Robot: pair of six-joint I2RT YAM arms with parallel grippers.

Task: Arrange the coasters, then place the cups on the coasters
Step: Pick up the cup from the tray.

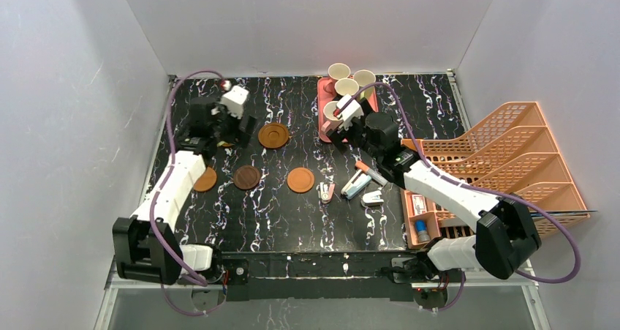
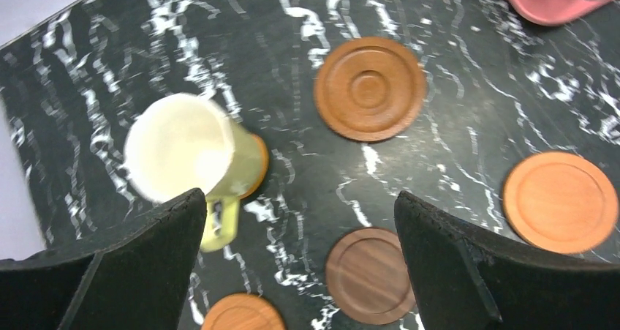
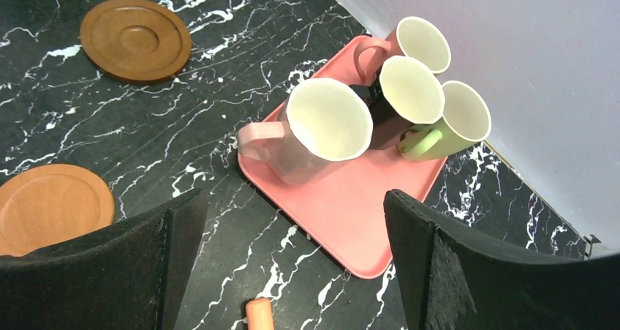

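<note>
- Five coasters lie on the black marbled tabletop [image 1: 329,227]
- Four of the coasters are bare: a rimmed brown coaster [image 2: 370,88] lies farthest back, and a dark brown coaster [image 2: 369,274] lies nearer the arms
- One orange coaster [image 2: 560,202] lies to the right of the dark brown one, and another orange coaster [image 2: 241,314] to its left
- The fifth coaster [image 2: 259,162] shows only as an orange edge under a cup
- Five cups stand upright with their cream insides showing
- One yellow-green cup [image 2: 190,158] sits on that fifth coaster at the left rear of the tabletop
- The other four cups stand close together on the pink tray [image 3: 343,227] at the rear: a near pink cup [image 3: 325,125], a far pink cup [image 3: 417,43], a dark brown cup [image 3: 409,88] and a second yellow-green cup [image 3: 464,114]
- The left tool [image 2: 296,198] has its jaws spread wide with nothing between them, just beside the cup on its coaster
- One finger of the left tool crosses the cup's handle in the wrist view, and I cannot tell whether they touch
- The right tool [image 3: 292,198] is also spread wide and empty, over the near edge of the pink tray by the near pink cup
- One peach rack [image 1: 512,154] stands at the right side of the tabletop
</note>
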